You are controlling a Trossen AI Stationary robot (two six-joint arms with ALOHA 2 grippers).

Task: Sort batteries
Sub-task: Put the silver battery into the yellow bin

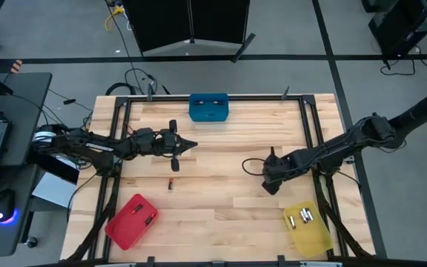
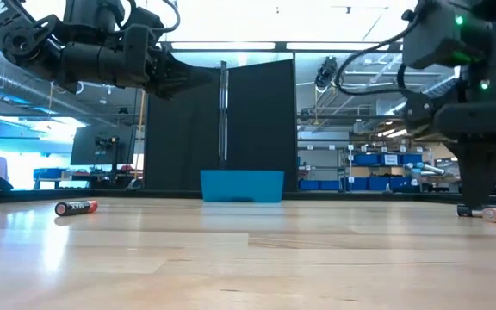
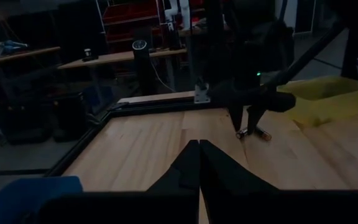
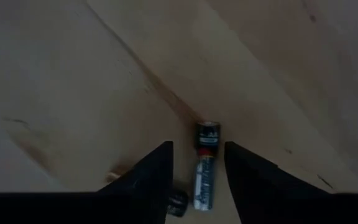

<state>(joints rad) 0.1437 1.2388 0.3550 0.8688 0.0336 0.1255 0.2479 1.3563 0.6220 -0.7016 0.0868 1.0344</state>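
Note:
A silvery battery with a dark, red-banded end (image 4: 205, 169) lies on the wooden table between the open fingers of my right gripper (image 4: 197, 163), which points down over it at the table's right middle (image 1: 270, 182). A second, dark battery (image 4: 178, 202) lies beside it, partly hidden behind one finger. Both show under the gripper in the low view (image 2: 489, 213). Another battery (image 1: 171, 183) lies alone left of centre (image 2: 76, 207). My left gripper (image 1: 187, 144) hovers shut and level over the table's left middle (image 3: 199, 163).
A blue bin (image 1: 208, 107) stands at the far edge. At the near left is a red bin (image 1: 132, 220), and at the near right a yellow bin (image 1: 308, 228) holding a few batteries (image 1: 302, 217). A black frame (image 1: 308, 133) borders the table.

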